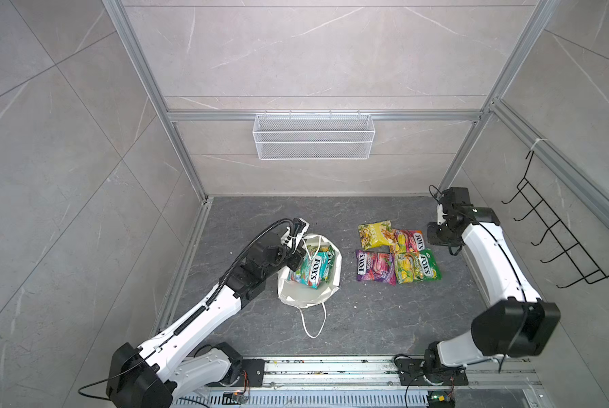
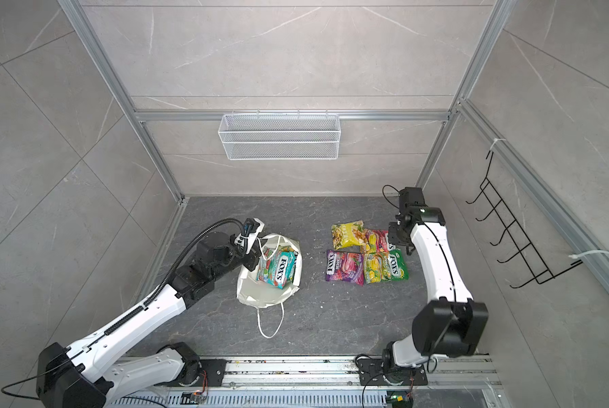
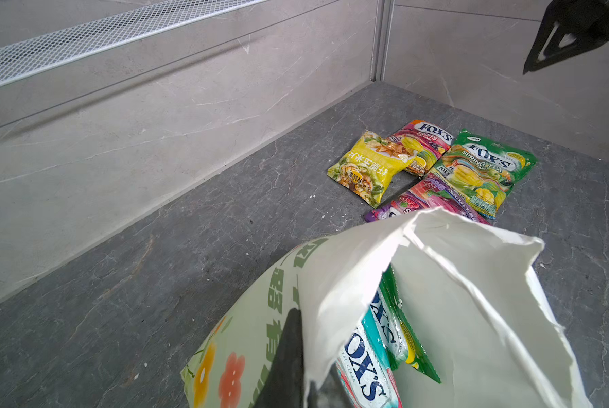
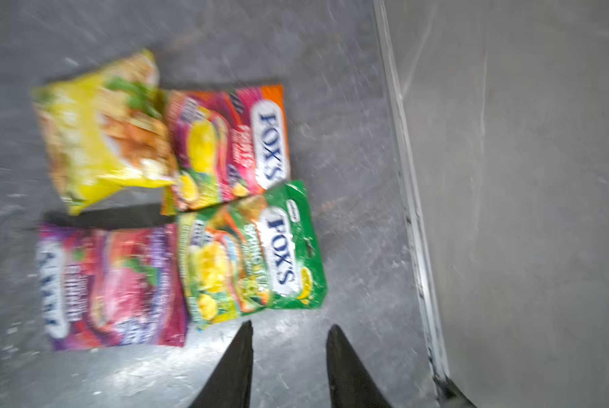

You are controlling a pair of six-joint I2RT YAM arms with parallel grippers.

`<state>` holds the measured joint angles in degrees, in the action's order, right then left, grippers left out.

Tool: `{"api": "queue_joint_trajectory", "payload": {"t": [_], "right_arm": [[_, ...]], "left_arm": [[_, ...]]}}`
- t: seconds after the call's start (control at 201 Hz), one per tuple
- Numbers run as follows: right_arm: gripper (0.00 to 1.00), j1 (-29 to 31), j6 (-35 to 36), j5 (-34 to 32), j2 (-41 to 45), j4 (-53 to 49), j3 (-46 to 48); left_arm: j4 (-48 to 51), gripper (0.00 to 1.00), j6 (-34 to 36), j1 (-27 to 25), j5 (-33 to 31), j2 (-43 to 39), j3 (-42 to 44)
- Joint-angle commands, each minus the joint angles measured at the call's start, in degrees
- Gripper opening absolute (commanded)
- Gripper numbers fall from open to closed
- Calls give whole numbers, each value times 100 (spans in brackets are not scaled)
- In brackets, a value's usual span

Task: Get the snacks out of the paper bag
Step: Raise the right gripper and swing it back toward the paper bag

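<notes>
The paper bag [image 1: 310, 295] [image 2: 266, 295] stands upright at the table's left with its mouth open. My left gripper [image 1: 294, 259] [image 3: 306, 381] is shut on the bag's rim, one finger outside the printed wall and one inside. A teal FOX'S packet [image 1: 312, 268] [image 3: 363, 371] and a green one [image 3: 407, 332] lie inside. Four snacks lie together at the right: yellow [image 1: 375, 235], orange-pink [image 1: 407, 240], purple [image 1: 375, 266] and green [image 1: 416, 270]. My right gripper [image 1: 442, 242] [image 4: 291, 326] hangs open just right of them, over bare table, holding nothing.
A white wire-mesh basket [image 1: 313, 141] hangs on the back wall. A black wire rack [image 1: 557, 240] hangs on the right wall. The bag's white cord handle [image 1: 313, 321] trails toward the front. Aluminium frame posts stand in the back corners.
</notes>
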<state>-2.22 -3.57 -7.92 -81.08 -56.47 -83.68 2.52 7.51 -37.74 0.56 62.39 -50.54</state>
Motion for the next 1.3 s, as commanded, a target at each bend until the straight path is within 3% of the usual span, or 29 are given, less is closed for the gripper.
{"api": "queue_joint_trajectory", "payload": {"t": [0.0,0.04,0.09,0.229,0.353,0.542,0.771,1.299], "right_arm": [[42,469,-869,1295,912,951,580],[40,604,-1174,1862,1082,1165,753],[27,869,-1296,2459,1159,1238,873],[14,2008,-1551,1751,1347,1493,1592],[5,2353,-2427,2145,1251,2332,2690],[4,3249,-3171,1965,583,2858,3271],[3,4100,-4385,1926,-490,3912,3281],[4,4203,-5958,1873,-2114,5821,2928]], "left_arm": [[-170,0,59,-23,164,-217,-166],[-156,0,99,-23,194,-257,-156],[-136,0,129,-24,220,-304,-137],[66,0,230,-23,457,-419,-134],[162,0,466,-23,764,-531,-50],[231,0,657,-23,1088,-805,122],[149,0,648,-23,1180,-957,345],[63,0,572,-23,1215,-1413,712]]}}
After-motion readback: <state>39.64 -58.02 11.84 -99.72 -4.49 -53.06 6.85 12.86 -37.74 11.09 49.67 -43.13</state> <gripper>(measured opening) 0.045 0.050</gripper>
